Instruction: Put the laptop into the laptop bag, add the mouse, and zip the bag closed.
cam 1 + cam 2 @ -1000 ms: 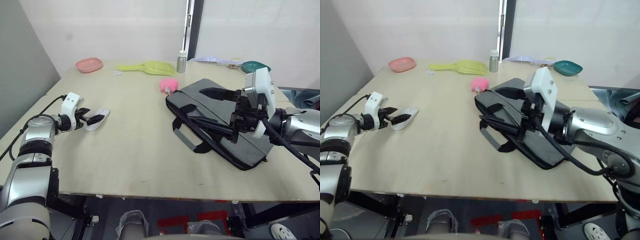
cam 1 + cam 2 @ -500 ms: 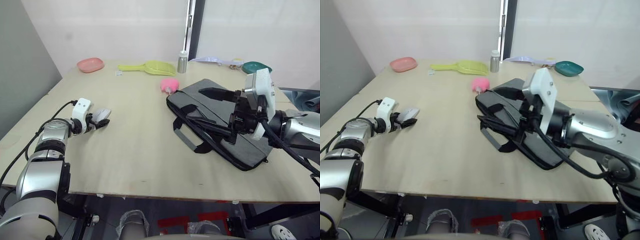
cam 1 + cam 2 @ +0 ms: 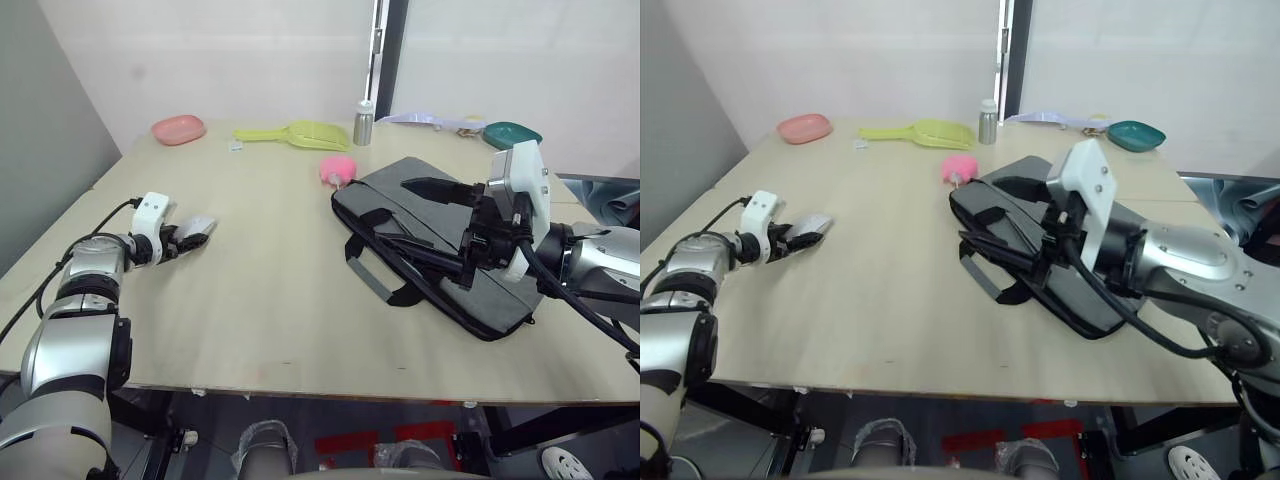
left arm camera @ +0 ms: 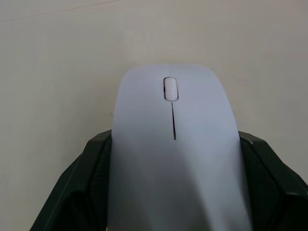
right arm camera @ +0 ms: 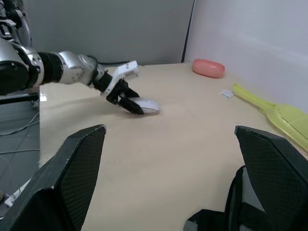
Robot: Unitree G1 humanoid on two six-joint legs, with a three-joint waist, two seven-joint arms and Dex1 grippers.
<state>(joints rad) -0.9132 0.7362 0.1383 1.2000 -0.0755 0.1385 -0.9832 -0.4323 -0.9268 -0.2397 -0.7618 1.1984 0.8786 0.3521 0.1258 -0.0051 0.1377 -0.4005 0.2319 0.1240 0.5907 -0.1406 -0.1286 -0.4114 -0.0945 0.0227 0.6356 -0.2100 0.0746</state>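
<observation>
The left hand (image 3: 185,240) grips the white mouse (image 3: 197,229) on the counter (image 3: 270,290); the right hand (image 3: 455,232) hovers spread wide over the grey bag (image 3: 440,250).

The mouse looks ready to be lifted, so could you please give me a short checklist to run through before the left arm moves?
1. The mouse sits between the left gripper's fingers: ok.
2. Fingers firmly clamped on it: cannot tell.
3. Mouse already off the table: cannot tell.
4. Right gripper open over the laptop bag: ok.
5. Bag opening wide enough for the mouse: cannot tell.
6. Laptop inside the bag: cannot tell.
</observation>
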